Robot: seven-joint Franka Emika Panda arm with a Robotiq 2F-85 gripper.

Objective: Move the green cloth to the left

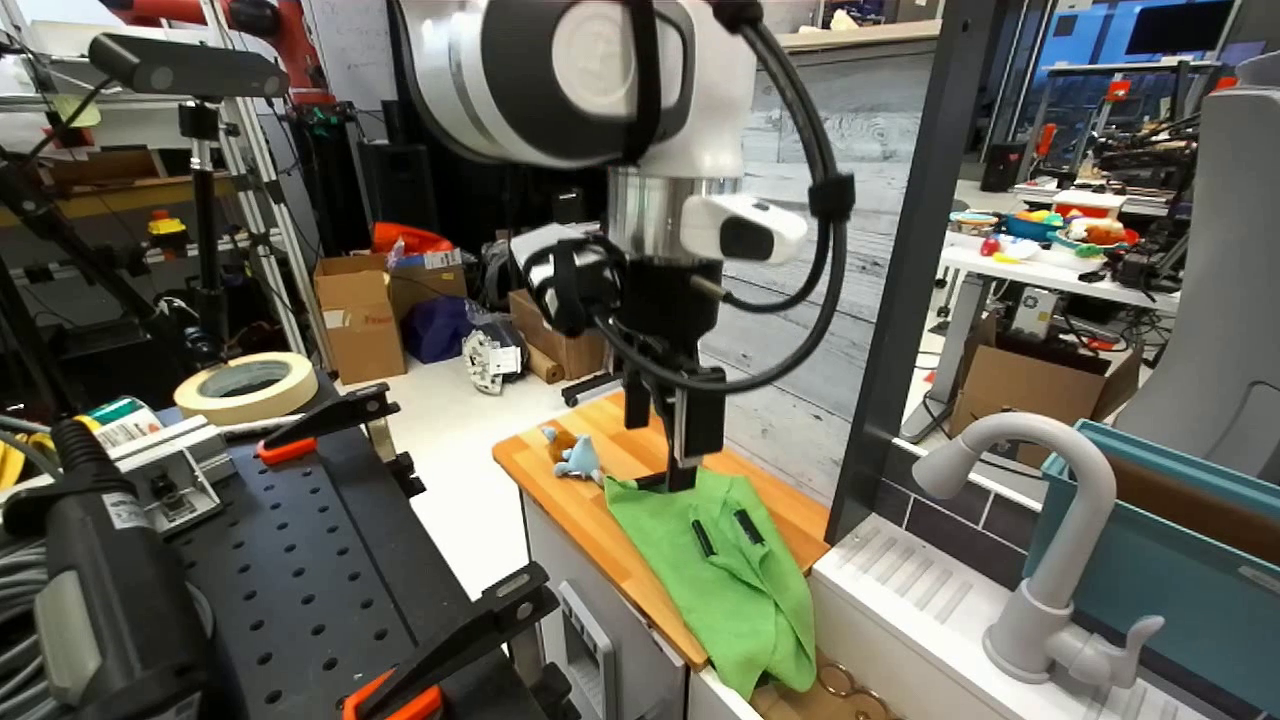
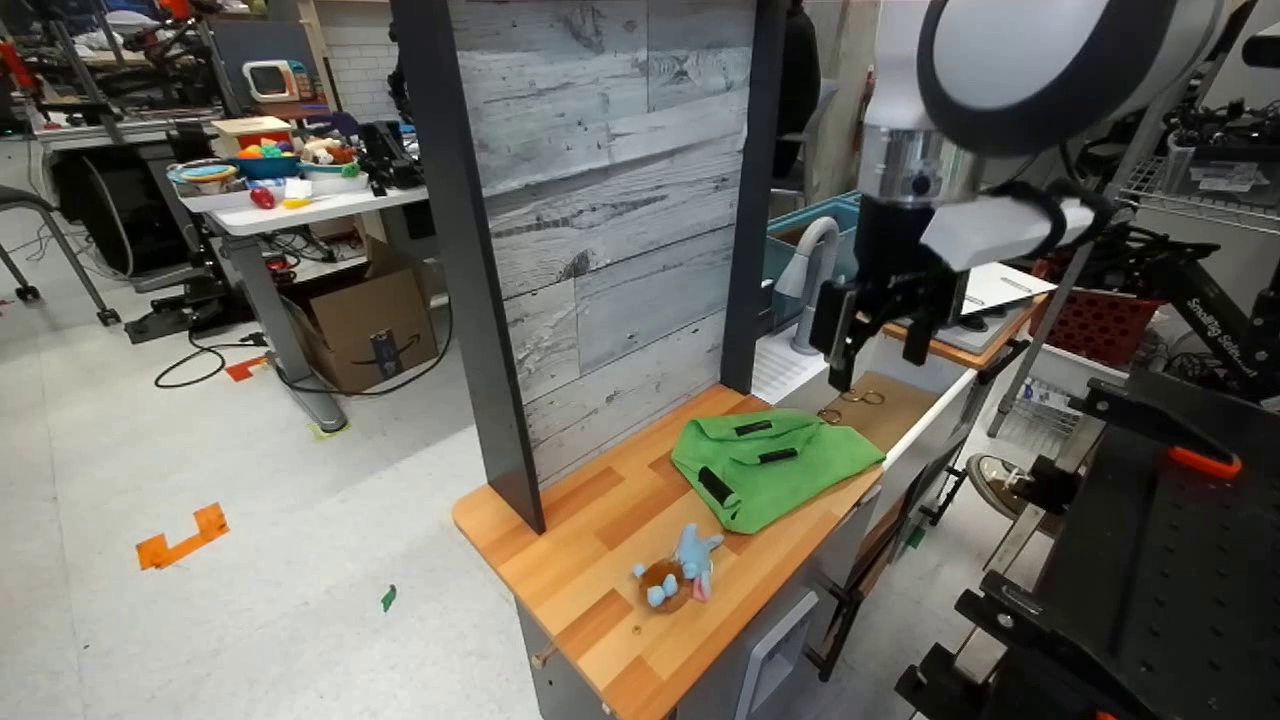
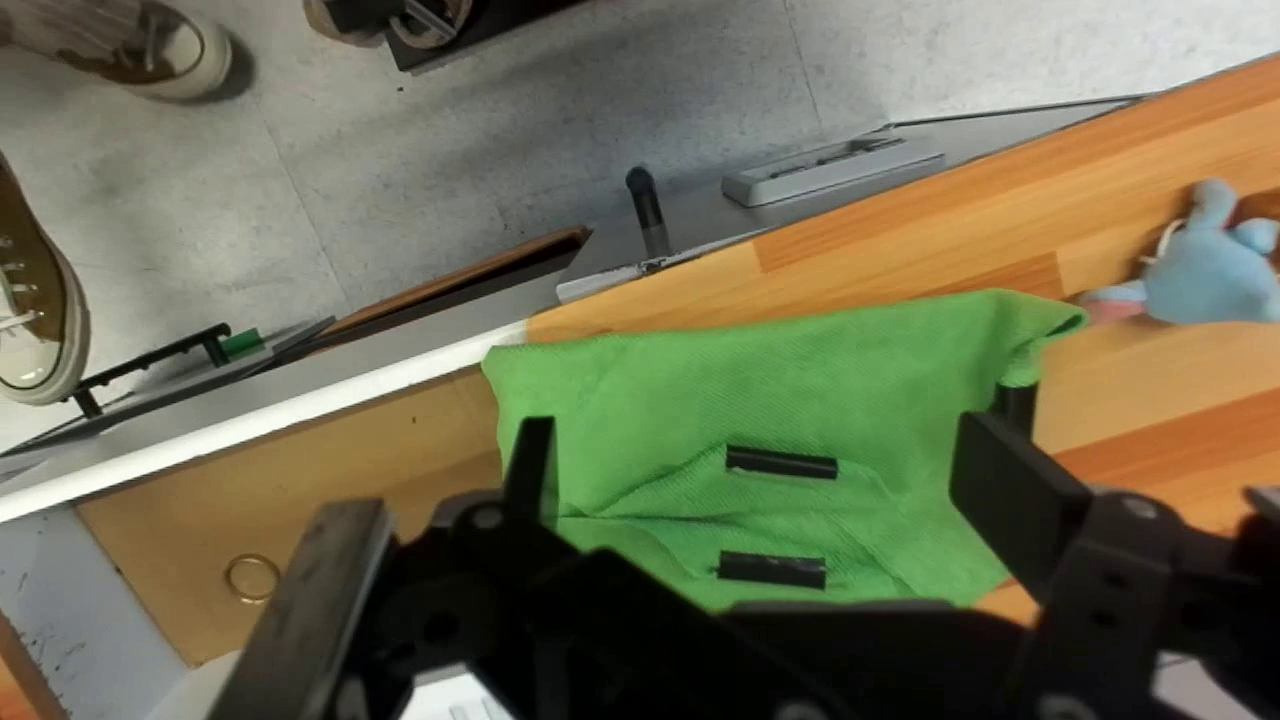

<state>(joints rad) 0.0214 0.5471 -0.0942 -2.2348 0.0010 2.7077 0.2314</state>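
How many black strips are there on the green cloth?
3 on the green cloth: one strip, another strip beside it, a third strip nearer the blue toy. Folds may hide more.

At the wrist view's centre, the green cloth is matt, finely ribbed fabric; 2 black strips near its middle look slightly scuffed. The end effector is mostly matt. In an exterior view, the counter at lower centre is smooth, satin wood, the toy on it soft plush, the wall panel at upper centre rough-looking, wood-grained boards, and the arm's collar at upper right polished metal.
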